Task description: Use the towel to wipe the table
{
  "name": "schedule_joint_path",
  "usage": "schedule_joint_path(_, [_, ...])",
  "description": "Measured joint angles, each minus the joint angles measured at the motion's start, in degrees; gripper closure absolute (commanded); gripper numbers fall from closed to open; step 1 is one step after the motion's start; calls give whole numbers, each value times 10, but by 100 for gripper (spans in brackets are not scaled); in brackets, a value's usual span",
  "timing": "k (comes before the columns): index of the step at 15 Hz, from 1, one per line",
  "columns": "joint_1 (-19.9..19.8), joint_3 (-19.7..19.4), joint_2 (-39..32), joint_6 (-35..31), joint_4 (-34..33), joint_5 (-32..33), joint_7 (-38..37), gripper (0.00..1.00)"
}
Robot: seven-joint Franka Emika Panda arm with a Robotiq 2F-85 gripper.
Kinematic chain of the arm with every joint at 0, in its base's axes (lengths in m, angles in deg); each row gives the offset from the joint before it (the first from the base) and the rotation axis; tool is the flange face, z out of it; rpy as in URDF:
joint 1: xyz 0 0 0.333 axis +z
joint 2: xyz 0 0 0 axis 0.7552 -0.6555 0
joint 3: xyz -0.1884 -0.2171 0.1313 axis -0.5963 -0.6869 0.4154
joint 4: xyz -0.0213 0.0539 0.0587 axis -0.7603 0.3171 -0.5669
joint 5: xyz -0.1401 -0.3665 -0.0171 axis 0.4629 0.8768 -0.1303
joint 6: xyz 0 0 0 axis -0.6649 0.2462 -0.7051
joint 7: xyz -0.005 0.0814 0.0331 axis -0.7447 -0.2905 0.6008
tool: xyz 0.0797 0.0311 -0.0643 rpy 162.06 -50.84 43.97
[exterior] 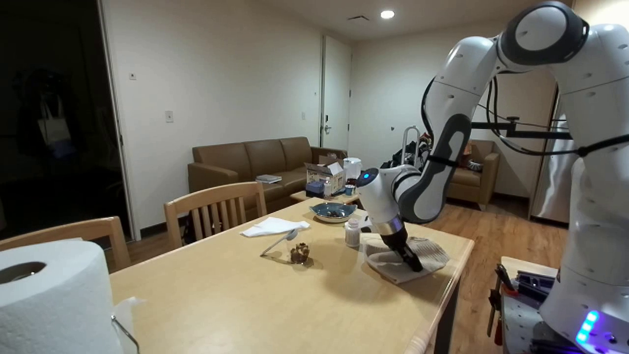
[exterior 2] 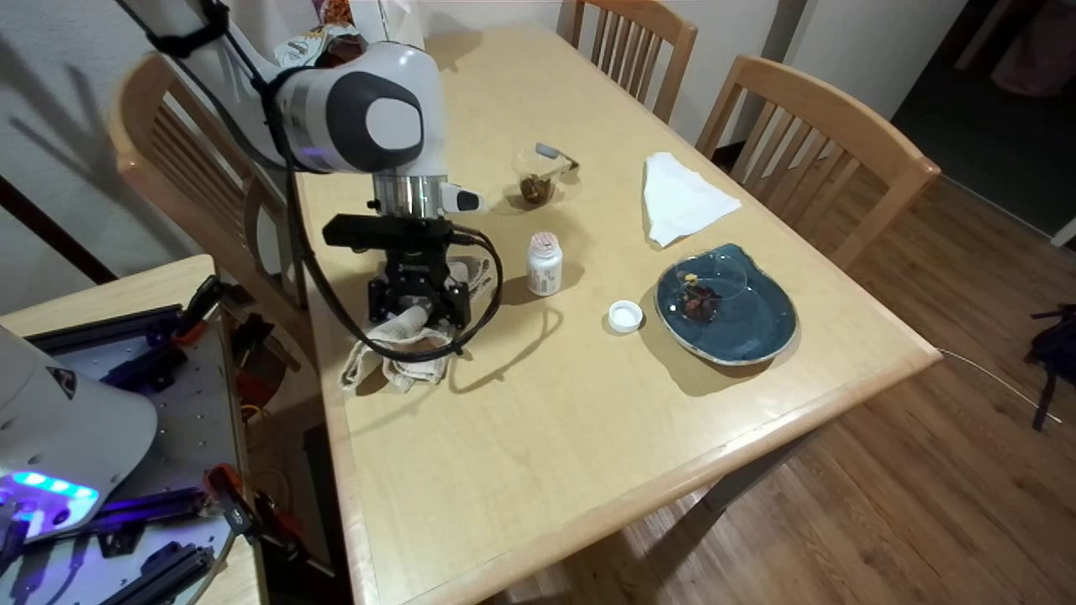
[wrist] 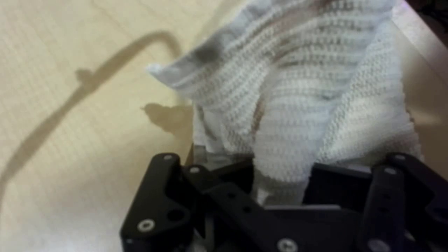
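The towel [exterior: 432,253] is off-white, ribbed and bunched. It lies on the light wood table [exterior: 255,305] near the edge on the robot's side. It also shows in an exterior view [exterior 2: 430,370] and in the wrist view [wrist: 297,91]. My gripper [wrist: 281,175] points down at the towel, and a thin fold of it is pinched between the two fingers, which press on both sides. The gripper shows in both exterior views [exterior: 413,260] [exterior 2: 420,315]. The fingertips are partly hidden by the cloth.
A white bottle [exterior 2: 544,269] stands beside the towel, with a white cap [exterior 2: 625,316] farther off. A clear cup with brown bits [exterior 2: 536,186], a spoon [exterior: 282,241], a white napkin [exterior 2: 683,202] and a blue dish [exterior 2: 756,319] are on the table. A paper roll [exterior: 54,305] stands near.
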Motion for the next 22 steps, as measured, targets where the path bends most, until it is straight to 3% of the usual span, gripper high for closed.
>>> schedule_joint_path(12, [84, 60, -40, 86, -63, 8, -5, 95])
schedule_joint_path(18, [85, 61, -60, 132, -91, 6, -21, 95])
schedule_joint_path(22, [63, 33, -64, 148, -93, -2, -29, 95])
